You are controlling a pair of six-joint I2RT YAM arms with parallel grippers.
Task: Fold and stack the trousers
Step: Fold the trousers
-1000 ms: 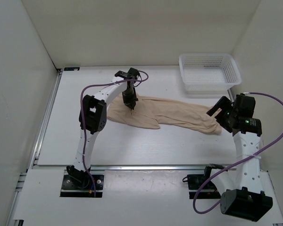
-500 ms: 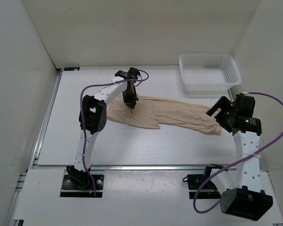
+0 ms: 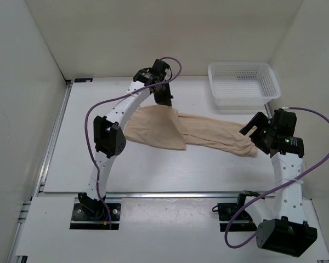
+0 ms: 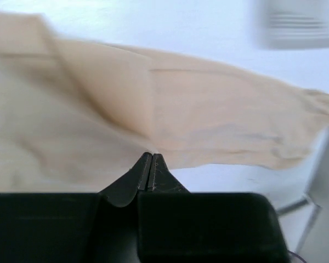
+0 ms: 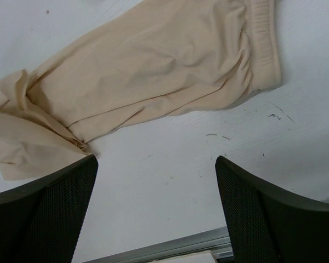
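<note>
The beige trousers (image 3: 208,134) lie stretched across the middle of the white table, waistband end (image 5: 263,44) to the right. My left gripper (image 3: 165,101) is shut on a pinch of the trousers' upper left part and holds it lifted, so the cloth tents up to the fingertips (image 4: 152,156). The trousers fill part of the left wrist view (image 4: 219,115). My right gripper (image 3: 251,130) hovers open and empty well above the table beside the right end. In the right wrist view the gripper (image 5: 156,181) is apart from the cloth (image 5: 153,66).
A white mesh basket (image 3: 243,85) stands at the back right, blurred in the left wrist view (image 4: 301,24). White walls enclose the table on three sides. A metal rail (image 5: 170,246) runs along the near edge.
My left gripper has risen and moved back and right with the pinched cloth, pulling the trousers' left part up into a fold. The right arm has not moved.
</note>
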